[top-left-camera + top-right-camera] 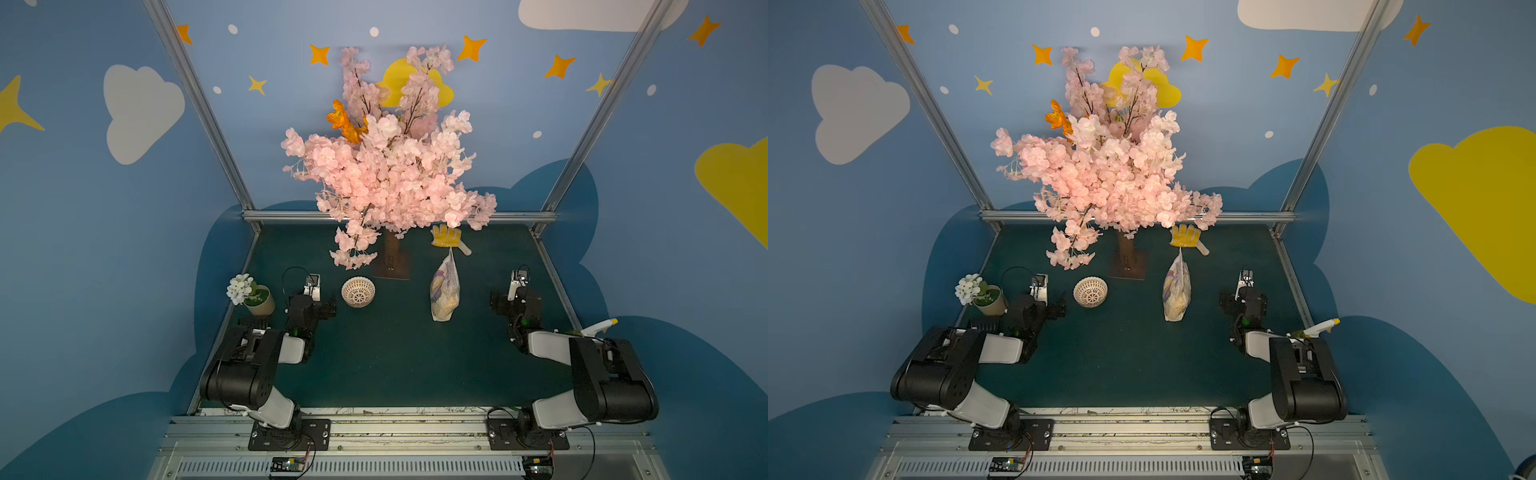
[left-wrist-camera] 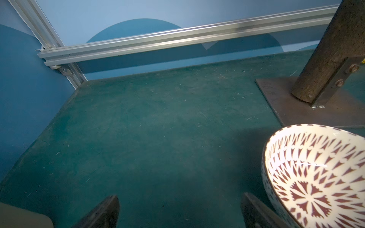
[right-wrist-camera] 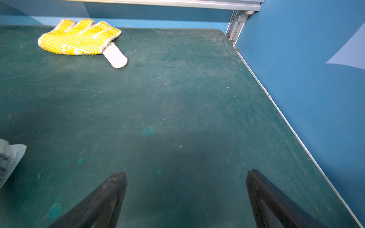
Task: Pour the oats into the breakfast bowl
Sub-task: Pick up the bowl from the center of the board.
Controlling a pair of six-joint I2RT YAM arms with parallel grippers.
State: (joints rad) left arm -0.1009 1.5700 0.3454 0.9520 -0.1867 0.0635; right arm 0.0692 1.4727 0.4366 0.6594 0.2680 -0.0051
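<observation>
Both arms look alike. The left arm (image 1: 249,374), in the lower left of the frame, and the right arm (image 1: 602,374), in the lower right, pair chunky matte-black joint housings with smooth white shells. Each stands on a black base plate (image 1: 289,434) fixed with silver screws, and thin red and black wires (image 1: 310,451) trail beneath. A black cable (image 1: 296,268) loops over the small white wrist camera (image 1: 312,287). A green light (image 1: 525,322) glows on the right arm. The fingers (image 3: 110,195) are dark, scuffed wedges.
</observation>
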